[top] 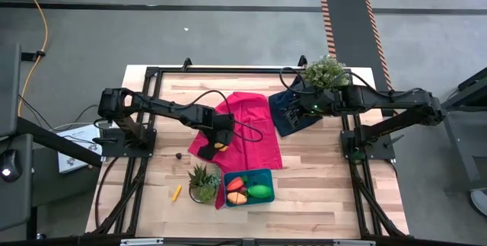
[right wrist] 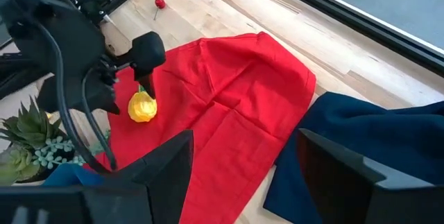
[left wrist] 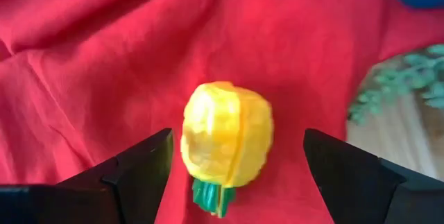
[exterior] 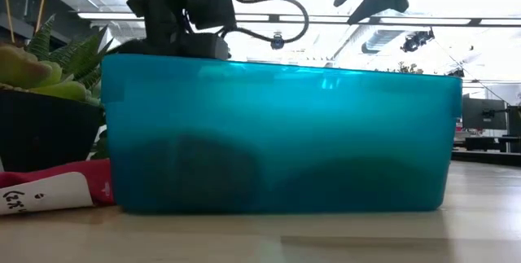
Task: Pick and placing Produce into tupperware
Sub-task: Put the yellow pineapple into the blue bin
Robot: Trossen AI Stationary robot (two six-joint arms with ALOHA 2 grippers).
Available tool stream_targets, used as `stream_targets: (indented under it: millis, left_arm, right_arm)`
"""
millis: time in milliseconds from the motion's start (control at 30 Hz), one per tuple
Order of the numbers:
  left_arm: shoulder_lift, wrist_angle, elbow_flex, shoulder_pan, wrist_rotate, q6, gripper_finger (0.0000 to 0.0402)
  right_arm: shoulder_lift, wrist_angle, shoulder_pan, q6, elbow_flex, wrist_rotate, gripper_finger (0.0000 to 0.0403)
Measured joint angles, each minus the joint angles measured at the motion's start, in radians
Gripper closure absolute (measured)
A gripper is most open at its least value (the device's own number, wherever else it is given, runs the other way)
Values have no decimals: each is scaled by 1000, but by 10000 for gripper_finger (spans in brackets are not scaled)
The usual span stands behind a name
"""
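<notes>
Yellow produce piece point(left wrist: 227, 141) lies on the red cloth point(left wrist: 104, 57), sitting between my left gripper's point(left wrist: 236, 165) wide-open fingers, not gripped. Teal tupperware point(top: 249, 187) nearby holds carrot point(top: 235, 183) and green piece point(top: 259, 192). Right gripper point(right wrist: 239, 175) partly open, empty, over navy cloth point(right wrist: 361, 130).

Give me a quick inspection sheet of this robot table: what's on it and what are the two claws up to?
Surface: pale wooden table, partly covered by a red cloth and a navy cloth.
Job's things: teal tupperware holding carrot, orange piece and green oval; yellow fruit on the red cloth; thin yellow stick on bare wood.
Clutter: succulent pot beside the tupperware, leafy plant, small dark item.
Grippers: left gripper open, straddling the yellow fruit; right gripper open over the navy cloth.
Cables: black cable looping at the left wrist.
Surroundings: grey floor, striped mat.
</notes>
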Motion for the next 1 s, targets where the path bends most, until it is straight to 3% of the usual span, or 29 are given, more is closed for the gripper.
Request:
stream_targets:
  millis: [1000]
  left_arm:
    - [62, 27, 0, 0, 7, 19, 89]
  right_arm:
    - [0, -1, 0, 3, 0, 28, 160]
